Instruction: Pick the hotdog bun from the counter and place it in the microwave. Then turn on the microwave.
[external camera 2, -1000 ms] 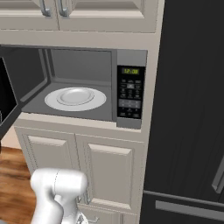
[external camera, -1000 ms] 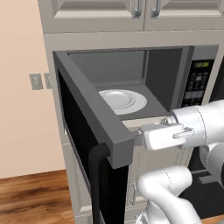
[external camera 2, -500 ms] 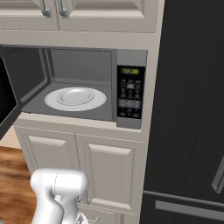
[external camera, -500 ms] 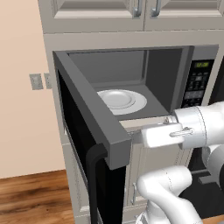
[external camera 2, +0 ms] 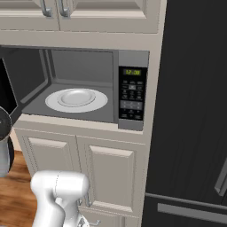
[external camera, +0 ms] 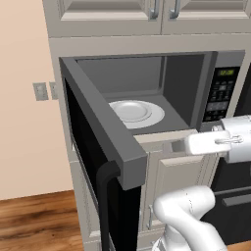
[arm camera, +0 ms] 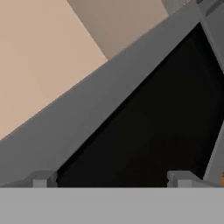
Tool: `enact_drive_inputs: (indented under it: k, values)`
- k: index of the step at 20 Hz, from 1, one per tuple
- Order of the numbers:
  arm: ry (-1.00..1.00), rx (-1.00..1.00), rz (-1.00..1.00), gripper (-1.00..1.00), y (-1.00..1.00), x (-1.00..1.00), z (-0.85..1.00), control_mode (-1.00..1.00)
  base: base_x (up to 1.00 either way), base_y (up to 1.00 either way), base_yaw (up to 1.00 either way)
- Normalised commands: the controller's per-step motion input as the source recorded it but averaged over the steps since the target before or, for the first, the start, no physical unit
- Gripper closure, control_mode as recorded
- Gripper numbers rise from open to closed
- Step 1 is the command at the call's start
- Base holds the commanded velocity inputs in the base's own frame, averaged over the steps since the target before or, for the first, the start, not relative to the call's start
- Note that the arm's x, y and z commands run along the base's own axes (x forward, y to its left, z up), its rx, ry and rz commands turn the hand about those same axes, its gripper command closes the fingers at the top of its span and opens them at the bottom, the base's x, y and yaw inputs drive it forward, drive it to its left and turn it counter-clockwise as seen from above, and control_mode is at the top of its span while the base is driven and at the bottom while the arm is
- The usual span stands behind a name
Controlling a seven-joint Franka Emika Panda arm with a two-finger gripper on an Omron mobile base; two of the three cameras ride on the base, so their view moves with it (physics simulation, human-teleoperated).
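Note:
The microwave point(external camera: 186, 73) stands with its door point(external camera: 105, 142) swung wide out to the left, black glass inside a grey frame. A white plate point(external camera: 136, 112) lies on the oven floor, also the plate point(external camera 2: 76, 99) in the right base view. Its keypad point(external camera 2: 133, 95) with a green display sits on the right side. My gripper point(external camera: 179, 145) hangs level in front of the oven's lower edge, pointing left at the door's inner face. In the hand view the gripper point(arm camera: 109, 179) is open with nothing between its fingertips point(arm camera: 41, 178), close to the door glass point(arm camera: 153, 127). The hotdog bun and the counter are out of view.
A tall black fridge point(external camera 2: 195, 111) stands right of the microwave. Pale cabinet doors point(external camera 2: 111, 177) sit below it and more cabinets point(external camera: 147, 12) above. A beige wall with an outlet point(external camera: 40, 90) lies to the left, over a wood floor point(external camera: 34, 220).
My hand has drawn back a little to the right, away from the door. The door and the plate look unchanged, and the jaws have stayed wide.

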Motion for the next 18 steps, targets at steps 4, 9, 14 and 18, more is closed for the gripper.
enact_drive_inputs:
  k: [4, 9, 14, 18]
  values:
    - [0.12, -0.08, -0.2, -1.0, -0.42, 0.0, 0.01, -1.0, 0.0, 0.0, 0.0]
    - [0.1, -0.22, -0.31, -1.0, -0.32, 0.0, 0.0, -1.0, 0.0, 0.0, 0.0]
    - [0.12, -0.21, -0.28, -1.0, -0.36, 0.0, 0.0, -1.0, 0.0, 0.0, 0.0]
    - [0.11, -0.25, -0.19, -1.0, -0.41, 0.0, 0.0, -1.0, 0.0, 0.0, 0.0]
